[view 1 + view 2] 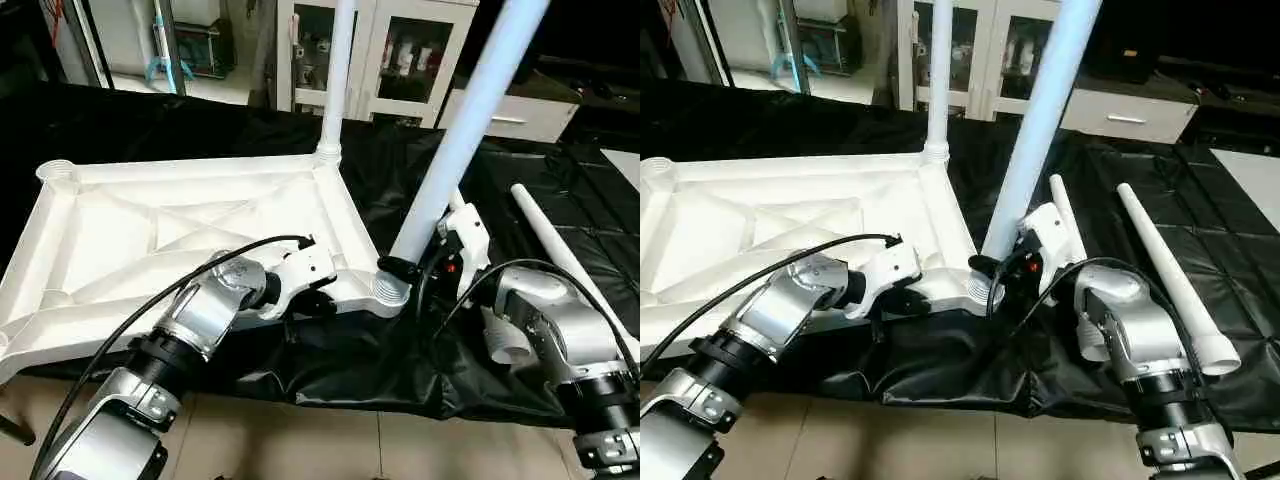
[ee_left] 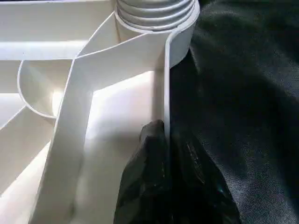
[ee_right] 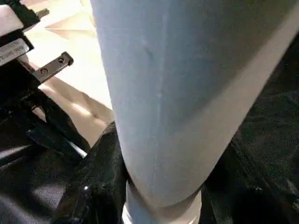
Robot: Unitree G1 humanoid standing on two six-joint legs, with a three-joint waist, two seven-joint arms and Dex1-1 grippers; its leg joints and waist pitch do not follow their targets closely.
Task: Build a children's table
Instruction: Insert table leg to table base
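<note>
My own forearm (image 1: 200, 310) covered part of the tabletop's (image 1: 150, 230) near rim, and the picture's left edge cut off its near left corner. Both standing legs ran out past the top edge: the far one (image 1: 338, 70) and the tilted one (image 1: 470, 110) I gripped, so I never saw their tips. My right claw (image 1: 400, 270) hid the tilted leg's base where it met the corner socket (image 1: 388, 292). A loose leg (image 1: 1170, 275) lay partly behind my right arm (image 1: 1130, 330).
</note>
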